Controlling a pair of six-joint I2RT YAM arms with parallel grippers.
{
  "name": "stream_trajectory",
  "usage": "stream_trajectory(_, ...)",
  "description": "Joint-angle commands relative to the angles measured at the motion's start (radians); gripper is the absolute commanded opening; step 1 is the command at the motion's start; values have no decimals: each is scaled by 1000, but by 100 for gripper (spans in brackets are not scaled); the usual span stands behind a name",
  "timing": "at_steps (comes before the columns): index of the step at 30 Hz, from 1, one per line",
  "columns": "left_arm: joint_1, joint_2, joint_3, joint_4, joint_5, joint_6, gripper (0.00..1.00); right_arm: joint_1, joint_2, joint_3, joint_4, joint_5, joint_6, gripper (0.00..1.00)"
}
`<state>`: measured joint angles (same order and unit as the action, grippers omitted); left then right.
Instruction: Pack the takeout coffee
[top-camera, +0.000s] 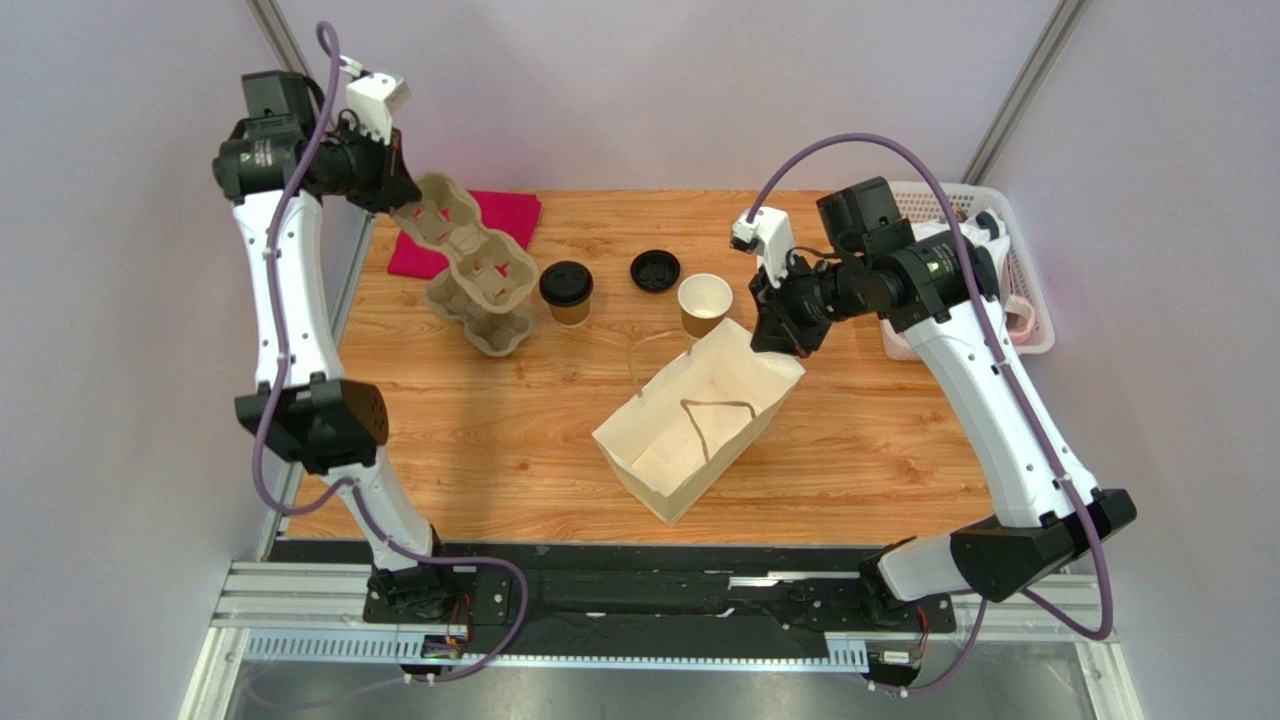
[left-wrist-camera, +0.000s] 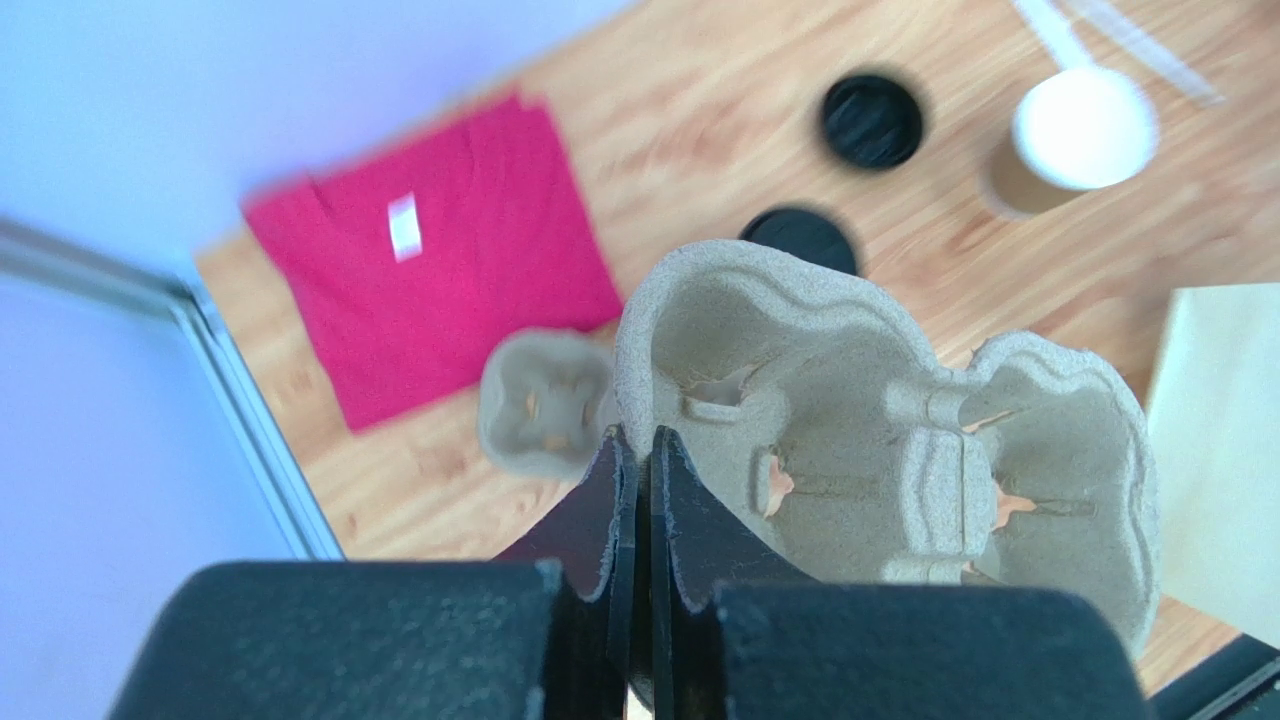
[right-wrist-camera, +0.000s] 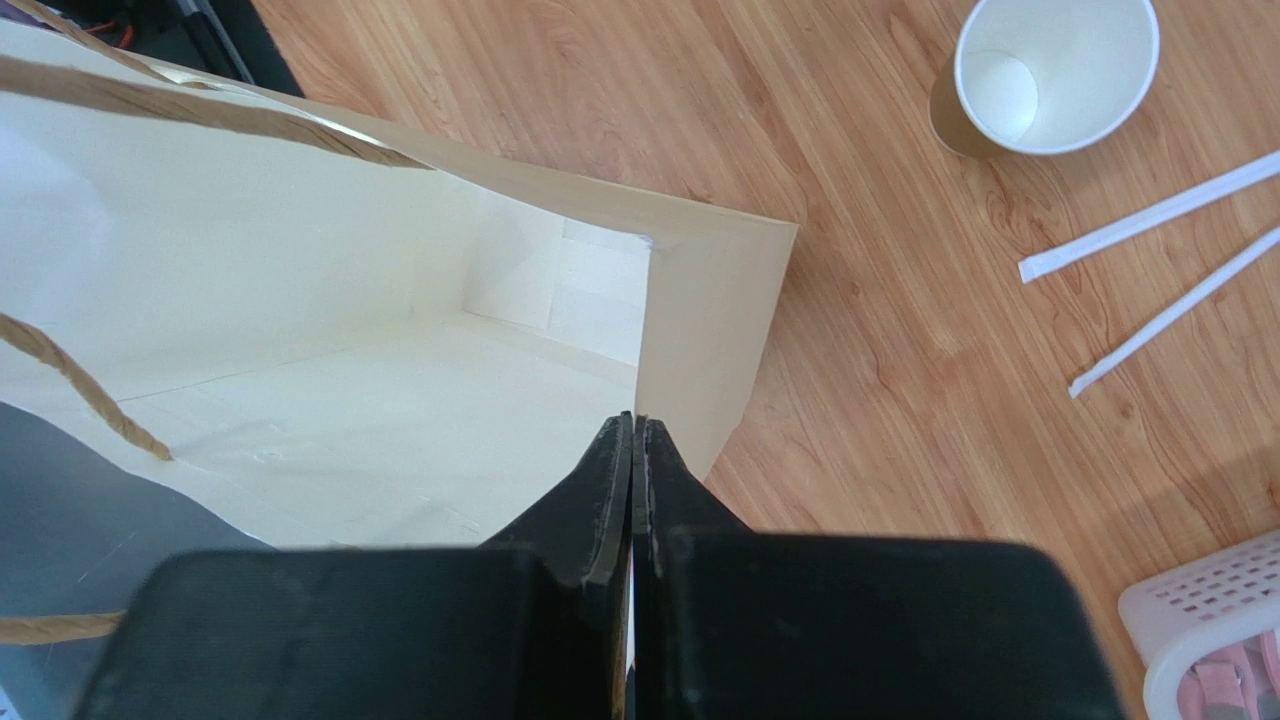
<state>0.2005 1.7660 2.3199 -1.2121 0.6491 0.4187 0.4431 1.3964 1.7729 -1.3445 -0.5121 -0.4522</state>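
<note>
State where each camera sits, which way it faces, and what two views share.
Top: above and behind the bases, looking down at the table; left arm and right arm show.
Left wrist: behind the left gripper, shut on a cup tray, facing the table.
Right wrist: behind the right gripper, shut on the paper bag, facing into it.
Shared: both wrist views show the open cup.

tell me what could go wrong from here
1. The left gripper pinches just the thin rim of the cup carrier, held tilted in the air; it could slip or twist.
2. The right gripper seems to hold the paper bag by one edge; a tug could tip it into the open cup beside it.
3. Both grippers are busy, so the lidded coffee has no free hand.
</note>
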Motion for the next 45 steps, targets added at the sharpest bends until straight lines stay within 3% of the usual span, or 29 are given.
stream_trajectory(1,-82,-262,-39,75,138,8,0,8,-54,42,-21,-104,-63,0)
stream_trajectory(4,-183,-431,-114,181,100,31,0,11,-56,62,-36,-152,-68,0)
stream_trajectory(6,-332,-515,-131,233,28,49,0,20,-57,71,-41,-184,-66,0)
stream_trajectory(8,-454,-536,-107,244,-35,42,0,31,-57,74,-44,-201,-63,0)
stream_trajectory(14,-645,-502,70,247,-95,22,0,91,-51,71,-35,-162,-33,0)
stream_trajectory(16,-789,-487,93,243,-164,81,0,106,-50,60,-21,-149,-19,0)
stream_trajectory(17,-841,-482,93,238,-252,115,0,112,-45,59,-15,-138,-13,0)
stream_trajectory(18,-965,-475,81,229,-308,159,0,123,-40,60,-12,-134,-10,0)
stream_trajectory(19,-1019,-470,69,229,-421,196,0,124,-37,68,-10,-128,0,0)
stream_trajectory(22,-1195,-442,47,255,-587,304,0,129,-14,86,-5,-106,13,0)
stream_trajectory(28,-1449,-375,36,356,-871,515,0,129,10,103,15,-80,63,0)
stream_trajectory(33,-1550,-413,-167,508,-1038,688,0,132,9,102,22,-66,79,0)
stream_trajectory(40,-1625,-519,-431,586,-1042,736,0,132,-5,105,2,-100,69,0)
stream_trajectory(45,-1711,-534,-435,521,-1010,697,0,132,12,140,-50,-135,41,0)
